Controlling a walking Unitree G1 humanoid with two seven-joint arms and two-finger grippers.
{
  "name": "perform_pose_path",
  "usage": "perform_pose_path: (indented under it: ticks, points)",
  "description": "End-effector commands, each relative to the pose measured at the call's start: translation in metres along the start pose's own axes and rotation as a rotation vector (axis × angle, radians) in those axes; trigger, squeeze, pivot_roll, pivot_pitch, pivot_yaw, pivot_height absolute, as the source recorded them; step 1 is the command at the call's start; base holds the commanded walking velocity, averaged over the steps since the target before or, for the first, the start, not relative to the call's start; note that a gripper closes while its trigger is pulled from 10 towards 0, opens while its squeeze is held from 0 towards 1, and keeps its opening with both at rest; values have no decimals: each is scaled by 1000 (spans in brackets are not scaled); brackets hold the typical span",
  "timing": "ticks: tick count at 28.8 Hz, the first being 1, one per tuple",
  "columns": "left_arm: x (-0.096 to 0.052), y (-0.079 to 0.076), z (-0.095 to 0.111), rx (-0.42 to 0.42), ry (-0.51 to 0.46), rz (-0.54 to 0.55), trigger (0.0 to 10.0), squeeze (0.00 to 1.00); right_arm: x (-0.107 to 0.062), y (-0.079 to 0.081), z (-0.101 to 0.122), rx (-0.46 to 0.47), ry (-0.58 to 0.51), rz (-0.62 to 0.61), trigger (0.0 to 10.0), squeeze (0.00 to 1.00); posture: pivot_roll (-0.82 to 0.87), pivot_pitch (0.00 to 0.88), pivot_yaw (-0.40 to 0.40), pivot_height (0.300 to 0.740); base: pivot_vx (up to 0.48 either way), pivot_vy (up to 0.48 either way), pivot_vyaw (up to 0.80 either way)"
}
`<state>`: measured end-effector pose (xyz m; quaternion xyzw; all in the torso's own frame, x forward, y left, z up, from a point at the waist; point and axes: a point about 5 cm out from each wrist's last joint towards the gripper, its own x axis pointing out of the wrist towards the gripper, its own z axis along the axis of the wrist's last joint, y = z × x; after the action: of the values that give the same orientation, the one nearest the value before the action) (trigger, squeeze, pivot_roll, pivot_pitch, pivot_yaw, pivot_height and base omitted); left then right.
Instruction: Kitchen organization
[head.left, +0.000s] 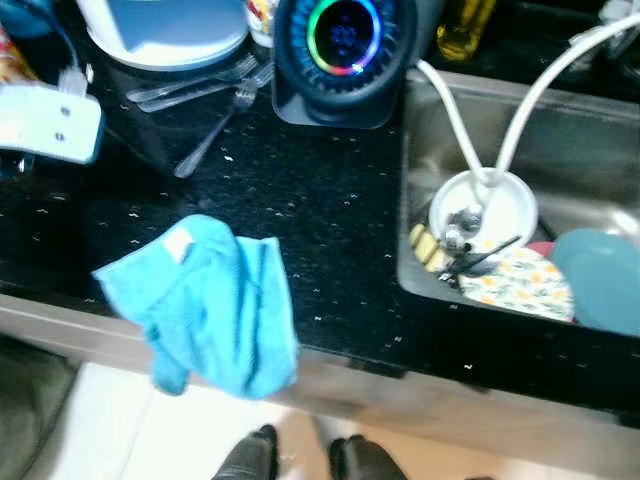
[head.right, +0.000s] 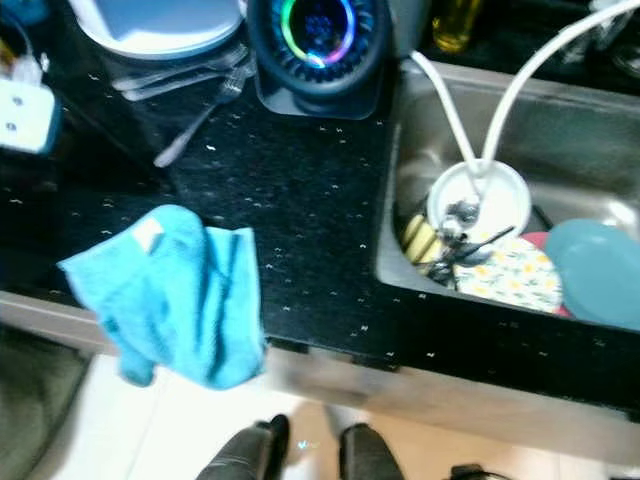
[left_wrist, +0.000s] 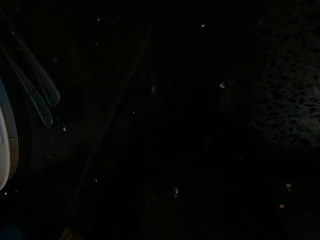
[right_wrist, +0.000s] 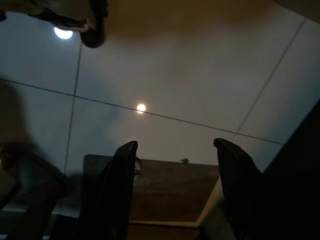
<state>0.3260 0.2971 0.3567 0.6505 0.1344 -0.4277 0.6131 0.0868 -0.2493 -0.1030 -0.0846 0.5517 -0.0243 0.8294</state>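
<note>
My right hand (right_wrist: 175, 190) hangs open over the floor, empty. The blue cloth (head.left: 205, 305) lies half over the tabletop (head.left: 330, 220) edge; a careless pull could drop it.

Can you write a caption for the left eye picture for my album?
Blue cloth hangs over the black counter edge beside a sink of dishes.

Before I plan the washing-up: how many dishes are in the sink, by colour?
White bowl: 1
Floral plate: 1
Teal plate: 1
Total: 3
A red edge between the plates is too hidden to count.
</note>
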Motion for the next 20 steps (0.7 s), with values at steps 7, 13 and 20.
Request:
perform_pose_path:
  ticks: [7, 13, 20]
  points:
    - [12, -9, -1, 2, -20, -68, 10000, 0, -3, -2, -14, 12, 50, -8, 10000, 0, 51, 294, -36, 740, 0, 0, 0]
    - [15, -3, 3, 35, -26, -11, 10000, 0, -3, -2, -14, 12, 50, -10, 10000, 0, 48, 291, -37, 740, 0, 0, 0]
    - [24, 11, 15, 98, -65, 97, 10000, 0, -3, -2, -16, 17, 51, -13, 10000, 0, 42, 297, -31, 740, 0, 0, 0]
